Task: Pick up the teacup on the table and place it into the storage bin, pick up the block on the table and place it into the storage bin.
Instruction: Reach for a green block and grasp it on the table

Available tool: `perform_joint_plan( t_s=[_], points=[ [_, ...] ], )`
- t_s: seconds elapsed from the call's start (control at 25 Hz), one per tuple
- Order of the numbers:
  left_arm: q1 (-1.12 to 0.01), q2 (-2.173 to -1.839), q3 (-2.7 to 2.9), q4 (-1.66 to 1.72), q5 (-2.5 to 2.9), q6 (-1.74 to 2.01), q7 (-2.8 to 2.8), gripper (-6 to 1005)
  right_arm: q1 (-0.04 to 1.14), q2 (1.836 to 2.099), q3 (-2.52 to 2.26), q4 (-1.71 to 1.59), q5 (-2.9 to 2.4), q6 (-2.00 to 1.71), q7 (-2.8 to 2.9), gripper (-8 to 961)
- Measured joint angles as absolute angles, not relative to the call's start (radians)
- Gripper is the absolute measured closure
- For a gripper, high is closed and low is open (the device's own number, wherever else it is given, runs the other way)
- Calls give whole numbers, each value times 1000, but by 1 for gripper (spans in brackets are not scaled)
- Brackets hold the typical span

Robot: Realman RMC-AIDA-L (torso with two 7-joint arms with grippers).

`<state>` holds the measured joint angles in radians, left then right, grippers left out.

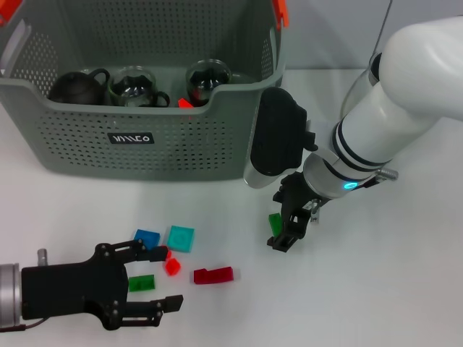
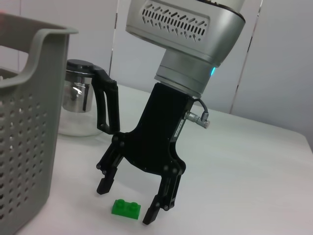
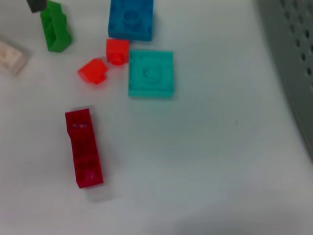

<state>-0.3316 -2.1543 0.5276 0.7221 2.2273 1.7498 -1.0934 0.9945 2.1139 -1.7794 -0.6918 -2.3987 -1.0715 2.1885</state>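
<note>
The grey-green storage bin point(image 1: 145, 144) stands at the back left. Inside it are a dark teapot point(image 1: 76, 87) and two glass teacups point(image 1: 134, 85) point(image 1: 208, 78). My right gripper point(image 1: 287, 231) point(image 2: 126, 201) is open, close over the table just right of the bin. Its fingers straddle a small green block point(image 1: 275, 223) point(image 2: 126, 208) without touching it. My left gripper point(image 1: 163, 280) hovers above the table at the front left, open, with another green block point(image 1: 141, 283) seen between its fingers.
Loose blocks lie between the grippers: blue point(image 1: 147, 238) point(image 3: 130, 18), teal point(image 1: 181, 238) point(image 3: 150, 73), dark red point(image 1: 213, 275) point(image 3: 84, 148) and small red ones point(image 1: 172, 266) point(image 3: 93, 71). A glass pot with a black handle point(image 2: 78, 98) stands behind the bin's corner.
</note>
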Motion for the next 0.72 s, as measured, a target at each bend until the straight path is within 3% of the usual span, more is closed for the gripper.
perform_joint_plan(
  t_s=[0.24,0.72],
  points=[
    [-331,-2154,528,722,2227,1747,-1093,174,996,2114,-1784,-684,-2393,-1061,2199,93],
    [-330,-2154,528,722,2227,1747,-1094,174,997,2114,-1790,-676,-2390,-1055,2201,439]
  ],
)
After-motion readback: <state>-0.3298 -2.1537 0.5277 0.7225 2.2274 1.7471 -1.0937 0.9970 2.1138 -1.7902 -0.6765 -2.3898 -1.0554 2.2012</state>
